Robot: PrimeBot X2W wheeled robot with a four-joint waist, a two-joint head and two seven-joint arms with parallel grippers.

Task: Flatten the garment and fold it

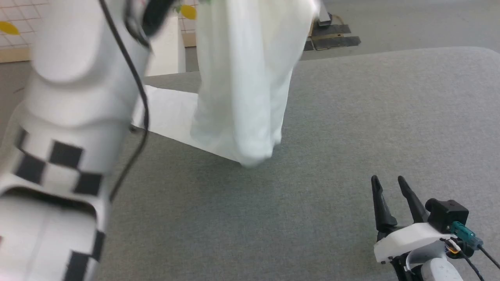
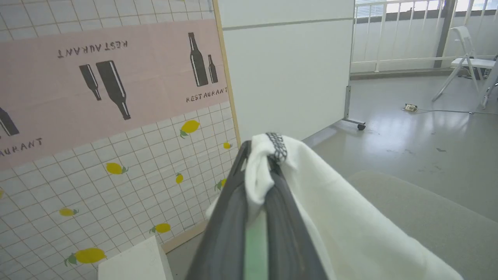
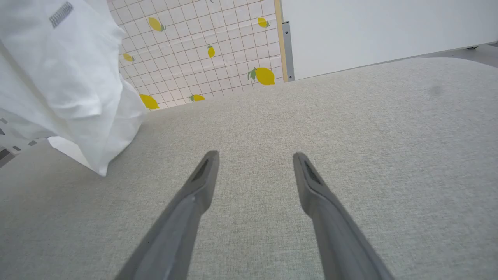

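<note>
Overhead, the garment hangs, its lower end resting on the table. Left wrist: my left gripper clamps its stitched seam. Right wrist: my right gripper spread wide, empty; it should stay open for now.

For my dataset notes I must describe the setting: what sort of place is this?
Probably an indoor test room with staged scenery, not a real restaurant: a printed RESTAURANT backdrop, a white partition on wheels and a grey fabric-covered table.

Staged test lab: restaurant-print backdrop, wheeled partition
</note>
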